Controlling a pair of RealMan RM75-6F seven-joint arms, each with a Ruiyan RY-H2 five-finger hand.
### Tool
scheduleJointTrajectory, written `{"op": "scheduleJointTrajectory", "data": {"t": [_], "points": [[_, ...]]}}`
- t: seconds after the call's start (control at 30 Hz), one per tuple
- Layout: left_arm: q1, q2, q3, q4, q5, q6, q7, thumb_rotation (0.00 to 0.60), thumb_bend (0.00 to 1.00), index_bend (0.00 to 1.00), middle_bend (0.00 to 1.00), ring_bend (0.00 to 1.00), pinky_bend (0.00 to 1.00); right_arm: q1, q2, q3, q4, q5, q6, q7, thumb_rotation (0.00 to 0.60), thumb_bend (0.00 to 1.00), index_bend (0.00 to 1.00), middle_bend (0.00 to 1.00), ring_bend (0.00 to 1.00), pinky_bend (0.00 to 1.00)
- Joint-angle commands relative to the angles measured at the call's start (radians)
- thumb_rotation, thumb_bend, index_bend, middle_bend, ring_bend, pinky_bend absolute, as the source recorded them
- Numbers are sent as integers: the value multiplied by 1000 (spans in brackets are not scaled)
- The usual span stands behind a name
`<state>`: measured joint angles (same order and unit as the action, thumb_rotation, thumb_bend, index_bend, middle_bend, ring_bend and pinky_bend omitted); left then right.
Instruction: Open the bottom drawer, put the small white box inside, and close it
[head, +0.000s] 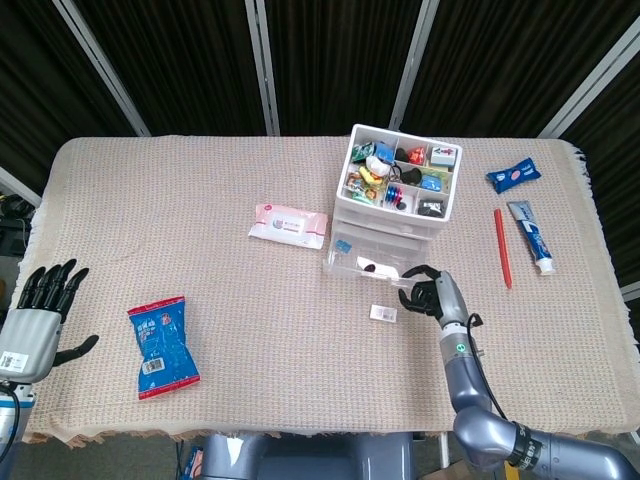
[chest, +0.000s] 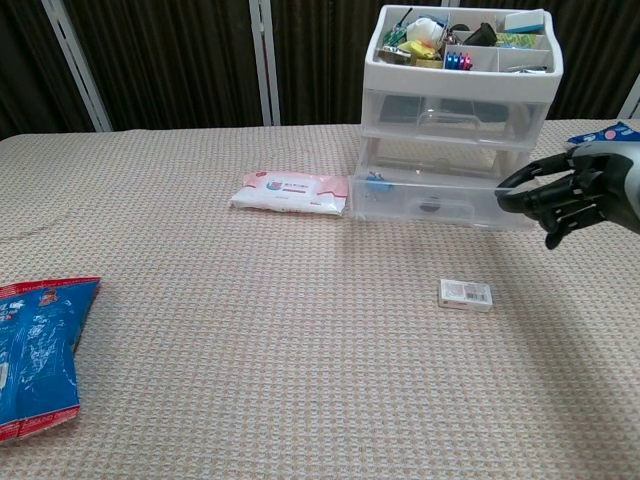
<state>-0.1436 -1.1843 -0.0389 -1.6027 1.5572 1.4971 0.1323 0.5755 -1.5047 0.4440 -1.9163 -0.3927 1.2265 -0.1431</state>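
Blue snack bag (chest: 35, 352) clipped by chest view's left edge. Small white box (head: 383, 314) label too small to read. Left hand (head: 35, 325) only in head view, arm cut off.

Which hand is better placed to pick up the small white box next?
The right hand. It sits at the front of the pulled-out bottom drawer, with the small white box just beside it on the cloth. The left hand hovers at the table's far left edge, beyond the blue snack bag.

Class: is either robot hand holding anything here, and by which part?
The right hand hooks the bottom drawer at its front right edge. The left hand holds nothing.
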Motion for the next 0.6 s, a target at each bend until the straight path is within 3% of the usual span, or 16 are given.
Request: {"op": "scheduleJointTrajectory", "data": {"t": [0.03,0.2,0.27,0.5,0.6], "points": [[0,0,0,-1,0,1,1,600,194,71,0,0,0,-19,9,-13,-20,-29,-3,23,600,310,377,722,730,624],[-1,-2,-2,1,-5,-3,6,600,194,71,0,0,0,-34,30,-33,-42,-74,-22,32,600,282,136,716,723,624],[-1,-2,-3,1,-6,-2,7,600,194,71,0,0,0,-35,41,-36,-47,-76,-38,35,600,262,95,715,722,624],[-1,-3,-4,2,-7,-2,5,600,193,71,0,0,0,-74,61,-73,-87,-177,-28,69,600,228,103,714,722,624],[-1,-2,-4,3,-6,-2,3,600,195,71,0,0,0,-111,46,-142,-107,-318,39,64,600,229,109,715,723,624]]}}
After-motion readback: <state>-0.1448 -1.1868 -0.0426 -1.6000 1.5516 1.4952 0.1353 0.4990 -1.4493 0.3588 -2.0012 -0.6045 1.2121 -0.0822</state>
